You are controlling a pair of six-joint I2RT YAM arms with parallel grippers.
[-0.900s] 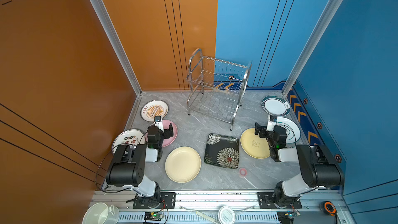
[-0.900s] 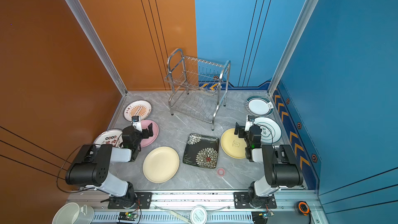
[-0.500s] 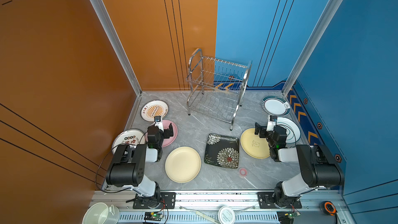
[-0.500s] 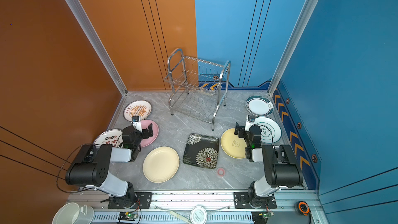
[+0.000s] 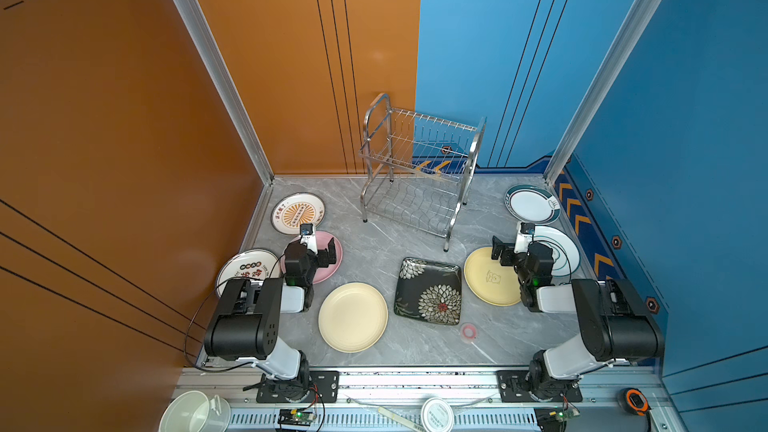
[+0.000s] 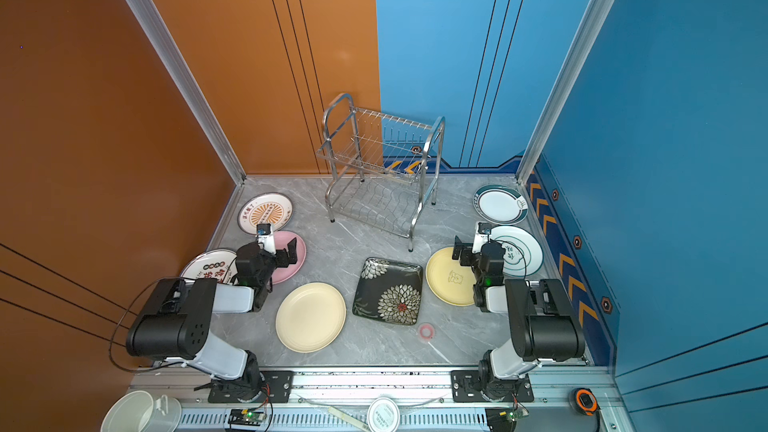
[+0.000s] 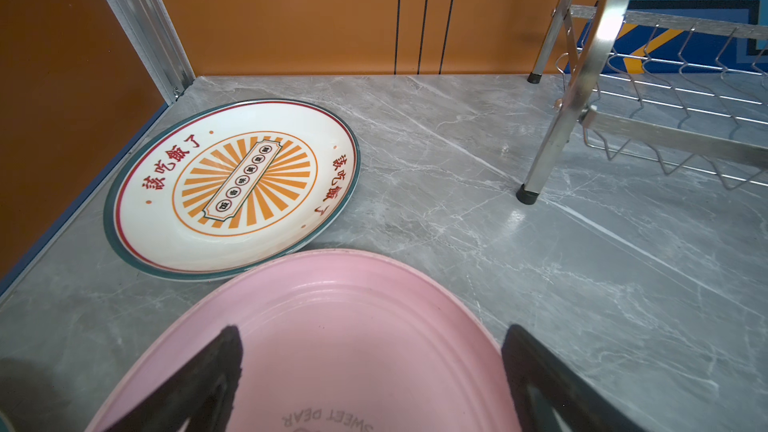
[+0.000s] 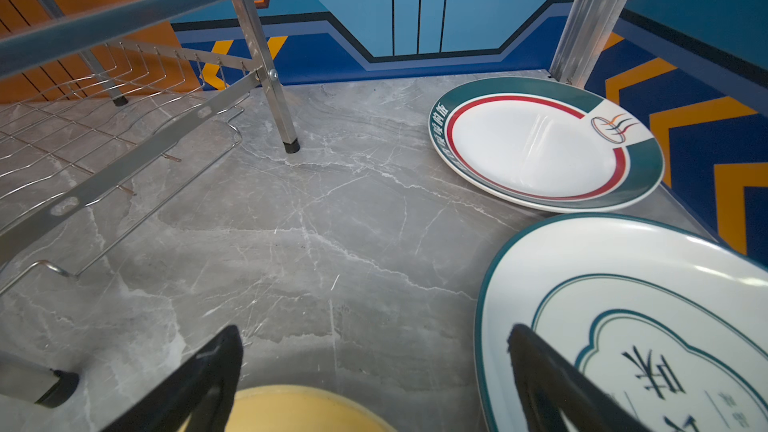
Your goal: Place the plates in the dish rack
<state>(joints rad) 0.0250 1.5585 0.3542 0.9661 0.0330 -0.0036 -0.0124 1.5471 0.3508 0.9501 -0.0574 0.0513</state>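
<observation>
The steel wire dish rack (image 5: 419, 172) stands empty at the back middle of the grey table. Several plates lie flat around it. My left gripper (image 5: 318, 245) hangs open just over the pink plate (image 7: 332, 313), beside an orange-print plate and a red-print plate. My right gripper (image 8: 374, 330) is open and empty, low over bare table between the yellow plate (image 8: 291, 409) and a teal-rimmed plate (image 8: 623, 284). Another teal-rimmed plate (image 5: 532, 203) lies at the back right. A cream plate (image 5: 353, 317) and a square black floral plate (image 5: 429, 290) lie in front.
A small pink ring (image 5: 468, 331) lies near the table's front edge. A white jug (image 5: 195, 411), a round white lid (image 5: 436, 413) and a tape measure (image 5: 636, 401) sit on the rail in front. Orange and blue walls close in three sides.
</observation>
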